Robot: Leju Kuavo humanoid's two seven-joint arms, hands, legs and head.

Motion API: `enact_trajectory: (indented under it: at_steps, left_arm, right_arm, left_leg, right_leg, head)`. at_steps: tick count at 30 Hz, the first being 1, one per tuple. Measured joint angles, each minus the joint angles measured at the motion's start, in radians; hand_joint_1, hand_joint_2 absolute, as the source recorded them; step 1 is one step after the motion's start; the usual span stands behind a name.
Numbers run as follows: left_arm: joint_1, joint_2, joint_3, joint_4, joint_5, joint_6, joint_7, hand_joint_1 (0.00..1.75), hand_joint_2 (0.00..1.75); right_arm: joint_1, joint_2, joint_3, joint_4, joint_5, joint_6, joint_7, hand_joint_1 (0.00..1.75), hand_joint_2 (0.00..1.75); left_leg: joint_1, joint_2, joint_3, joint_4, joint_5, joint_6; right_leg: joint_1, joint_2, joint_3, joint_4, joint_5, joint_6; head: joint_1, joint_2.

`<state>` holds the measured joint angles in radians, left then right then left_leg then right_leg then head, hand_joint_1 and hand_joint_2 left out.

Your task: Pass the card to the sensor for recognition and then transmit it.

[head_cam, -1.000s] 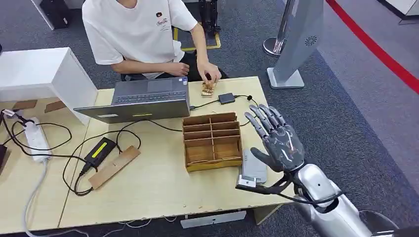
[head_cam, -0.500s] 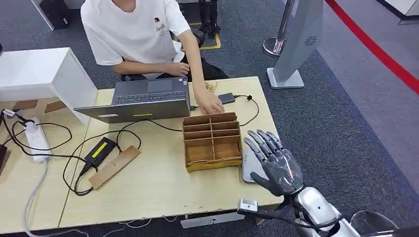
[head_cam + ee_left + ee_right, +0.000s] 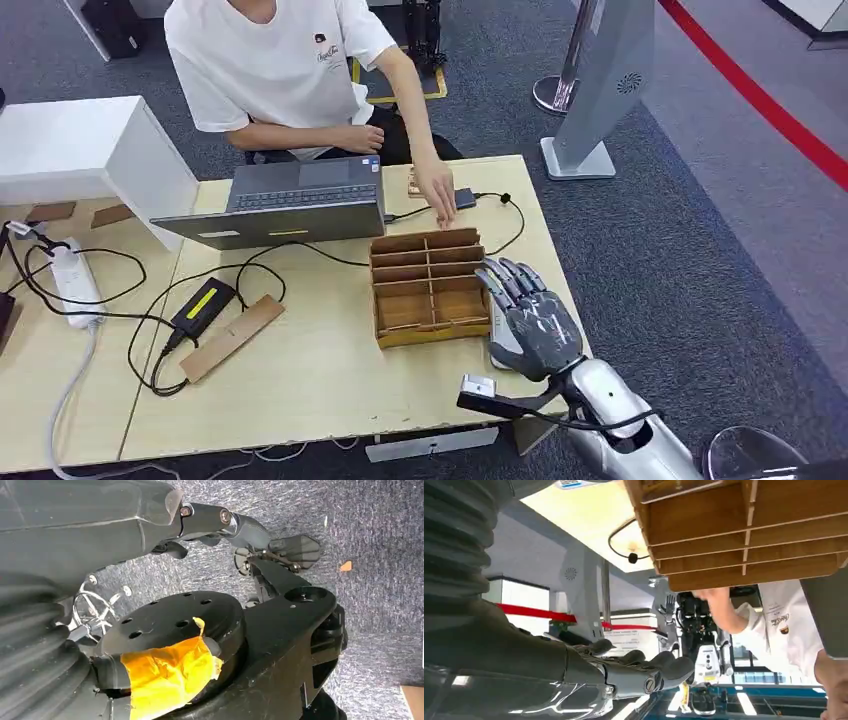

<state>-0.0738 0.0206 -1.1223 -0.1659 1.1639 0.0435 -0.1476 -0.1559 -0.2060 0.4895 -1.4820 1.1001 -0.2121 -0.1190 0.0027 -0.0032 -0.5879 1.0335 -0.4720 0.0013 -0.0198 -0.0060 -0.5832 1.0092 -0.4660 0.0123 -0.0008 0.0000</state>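
Observation:
My right hand (image 3: 530,322) hovers palm down, fingers spread, over a flat grey card (image 3: 497,346) at the table's right edge, beside the wooden compartment box (image 3: 430,285). Most of the card is hidden under the hand, and they do not touch. In the right wrist view the fingers (image 3: 624,672) reach out straight with nothing in them, close to the box (image 3: 744,535). A small black sensor (image 3: 462,198) on a cable lies at the far edge, with a person's hand (image 3: 437,190) beside it. My left hand (image 3: 100,525) hangs over the carpet, holding nothing.
A laptop (image 3: 290,200) stands behind the box, with the person seated beyond it. A power adapter (image 3: 203,302), a wooden strip (image 3: 232,337), cables and a power strip (image 3: 72,280) lie on the left. A white block (image 3: 90,150) stands far left. The table's right edge is by my hand.
My right hand has come down and drawn in, from above the table's right side onto the spot over the grey card. The person's hand went from a small wooden thing to beside the black sensor.

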Motion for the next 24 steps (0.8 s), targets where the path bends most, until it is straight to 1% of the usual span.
enact_trajectory:
  at_steps: [13, 17, 24]
  left_arm:
    - [-0.003, 0.001, -0.009, 0.0, 0.0, 0.0, 0.009, 0.0, 1.75]
    - [-0.003, 0.001, -0.01, 0.0, 0.001, 0.0, 0.01, 0.0, 1.75]
    - [-0.003, 0.001, -0.01, 0.0, 0.003, 0.0, 0.01, 0.0, 1.75]
  right_arm:
    - [-0.109, 0.09, 0.049, 0.121, -0.06, -0.001, 0.015, 0.0, 1.75]
    - [-0.118, 0.105, 0.055, 0.142, -0.068, -0.002, 0.015, 0.0, 1.75]
    - [-0.121, 0.113, 0.064, 0.17, -0.071, -0.006, 0.014, 0.0, 1.75]
  left_leg:
    - [0.0, 0.0, 0.0, 0.0, 0.0, 0.0]
    - [0.0, 0.0, 0.0, 0.0, 0.0, 0.0]
    - [0.0, 0.0, 0.0, 0.0, 0.0, 0.0]
  right_leg:
    - [0.0, 0.0, 0.0, 0.0, 0.0, 0.0]
    - [0.0, 0.0, 0.0, 0.0, 0.0, 0.0]
    - [0.0, 0.0, 0.0, 0.0, 0.0, 0.0]
  head:
    - [0.0, 0.0]
    - [0.0, 0.0]
    - [0.0, 0.0]
